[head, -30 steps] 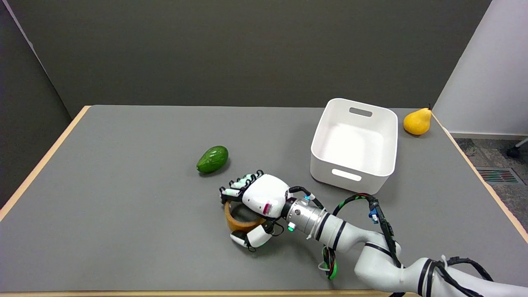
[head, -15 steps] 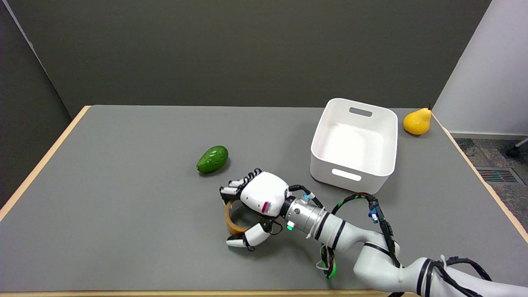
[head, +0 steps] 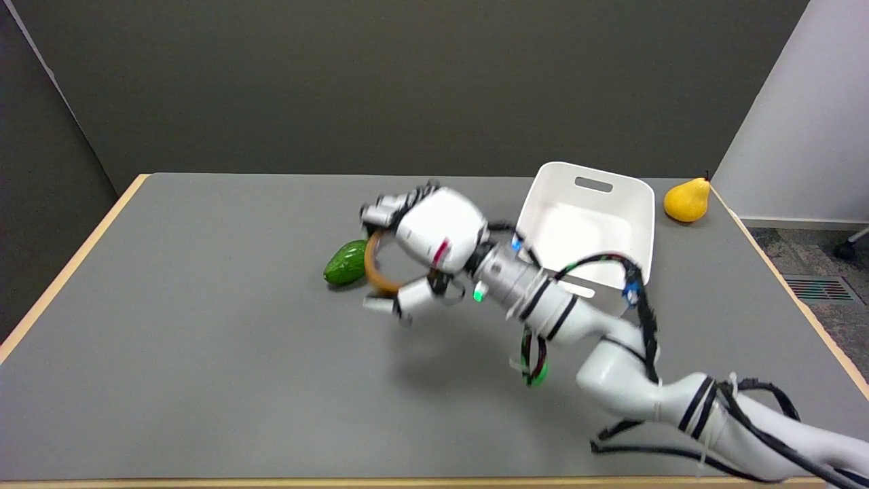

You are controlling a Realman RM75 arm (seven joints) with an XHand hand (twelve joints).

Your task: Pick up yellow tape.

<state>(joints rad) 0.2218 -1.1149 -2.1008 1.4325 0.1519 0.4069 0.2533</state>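
Note:
The yellow tape (head: 375, 268) is a brownish-yellow ring, now up in the air above the grey table (head: 204, 339). My right hand (head: 424, 234) holds it, with fingers over the top of the ring and the thumb under its lower edge. The hand and tape are blurred by motion. Only the left arc of the ring shows; the rest is behind the palm. A shadow lies on the table below the hand.
A green avocado (head: 345, 262) lies just left of the lifted tape. A white bin (head: 590, 224) stands right of the hand, partly behind my forearm. A yellow pear (head: 686, 199) sits at the far right corner.
The hand has risen off the table with the tape in its grasp, moving up and away from the near edge. The avocado, bin and pear have stayed put.

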